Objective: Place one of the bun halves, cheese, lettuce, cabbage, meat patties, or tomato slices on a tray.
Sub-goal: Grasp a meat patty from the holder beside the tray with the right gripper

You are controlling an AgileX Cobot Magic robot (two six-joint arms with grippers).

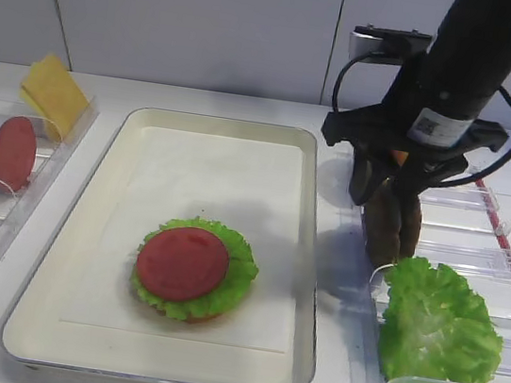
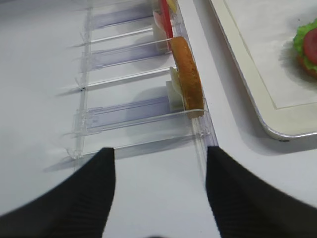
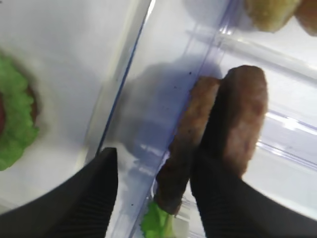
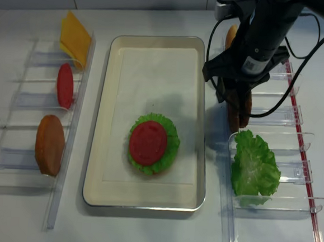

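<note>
Two dark-brown meat patties (image 1: pixel 393 227) stand on edge in a clear bin right of the tray (image 1: pixel 315 257). My right gripper (image 1: pixel 389 203) is down over them, open. In the right wrist view the nearer patty (image 3: pixel 190 134) is between the fingers; the left finger (image 3: pixel 96 198) is clear of it, and the right finger (image 3: pixel 223 198) stands between it and the second patty (image 3: pixel 246 116). On the tray, a tomato slice (image 1: pixel 182 262) tops a lettuce leaf (image 1: pixel 241 268) over a bun half. My left gripper (image 2: pixel 159 151) hangs open over bare table.
A loose lettuce leaf (image 1: pixel 436 327) fills the bin in front of the patties. The left bins hold cheese (image 1: pixel 52 92), a tomato slice (image 1: pixel 14 151) and a bun half (image 2: pixel 187 74). Another bun half (image 4: pixel 230 34) sits in the bin behind my right arm.
</note>
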